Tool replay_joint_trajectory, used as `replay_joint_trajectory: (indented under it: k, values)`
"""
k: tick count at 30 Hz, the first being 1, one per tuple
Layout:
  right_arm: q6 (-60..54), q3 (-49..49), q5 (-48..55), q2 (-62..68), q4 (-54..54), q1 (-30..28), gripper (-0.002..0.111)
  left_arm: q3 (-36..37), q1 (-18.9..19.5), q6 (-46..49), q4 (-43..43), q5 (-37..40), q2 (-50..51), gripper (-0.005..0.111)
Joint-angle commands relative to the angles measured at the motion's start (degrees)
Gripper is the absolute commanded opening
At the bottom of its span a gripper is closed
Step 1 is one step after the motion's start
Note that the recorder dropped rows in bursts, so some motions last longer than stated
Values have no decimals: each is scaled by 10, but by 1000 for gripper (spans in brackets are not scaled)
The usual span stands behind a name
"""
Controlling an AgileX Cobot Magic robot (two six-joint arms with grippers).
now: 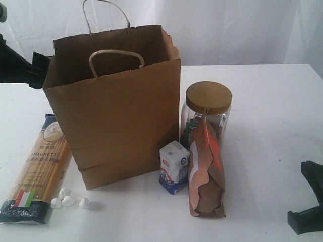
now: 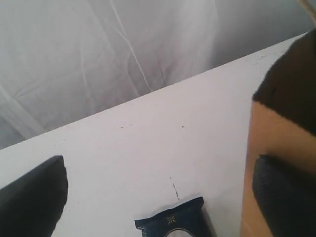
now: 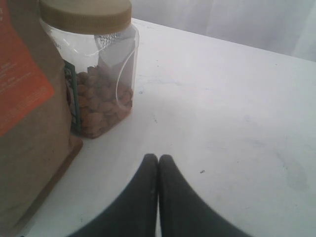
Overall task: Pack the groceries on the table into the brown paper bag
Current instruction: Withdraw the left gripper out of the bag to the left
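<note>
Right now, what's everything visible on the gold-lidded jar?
The gold-lidded jar stands upright on the table, beside the brown paper bag. Clear body, glass or plastic; flat round matte gold lid, on. Partly filled with brown nut-like pieces, dark green label on one side. The brown pouch in front hides its lower part.

The place looks like a robotics lab test set-up: a brown paper bag (image 1: pixel 121 121) stands on a bare white table (image 1: pixel 262 101), a creased white cloth backdrop (image 1: pixel 227 30) hangs behind the bag, and a black robot arm (image 1: pixel 15 65) reaches in at the bag's left.
</note>
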Motion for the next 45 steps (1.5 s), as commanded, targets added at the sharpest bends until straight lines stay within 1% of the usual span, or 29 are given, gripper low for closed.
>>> replay_joint_trajectory:
  k: [1,2,4,6,7,8,10,12,15,16,20,23,25,28,29,31,38,41,45]
  values:
    - [-5,4,-1,-3,2,-4,0,18,24,-200,140,10,-49,105]
    - [-5,4,-1,-3,2,-4,0,20,31,-225,171,12,-66,105]
    - [-5,4,-1,-3,2,-4,0,21,51,-239,221,34,-107,105]
    - [-5,4,-1,-3,2,-4,0,21,75,-302,310,65,-151,100]
    - [-5,4,-1,-3,2,-4,0,21,88,-341,359,85,-176,93]
    - [-5,4,-1,-3,2,-4,0,21,101,-368,388,115,-202,83]
    - [-5,4,-1,-3,2,-4,0,21,128,-437,456,191,-265,54]
    - [-5,4,-1,-3,2,-4,0,21,144,-498,516,247,-310,33]
    - [-5,4,-1,-3,2,-4,0,21,168,-528,533,305,-370,6]
    - [-5,4,-1,-3,2,-4,0,21,174,-530,533,318,-385,0]
    - [-5,4,-1,-3,2,-4,0,32,197,-537,527,362,-452,0]
    - [-5,4,-1,-3,2,-4,0,63,201,-581,522,370,-503,0]
    - [-5,4,-1,-3,3,-4,0,88,201,-624,522,370,-533,0]
    - [-5,4,-1,-3,3,-4,0,131,201,-714,522,343,-584,0]
    - [-5,4,-1,-3,3,-4,0,150,201,-733,522,330,-604,0]
    - [-5,4,-1,-3,3,-4,0,176,201,-739,522,320,-626,0]
    - [-5,4,-1,-3,3,-4,0,290,201,-741,519,322,-646,0]
    - [-5,4,-1,-3,3,-4,0,325,201,-753,518,318,-646,0]
    - [-5,4,-1,-3,3,-4,0,350,201,-776,518,293,-646,0]
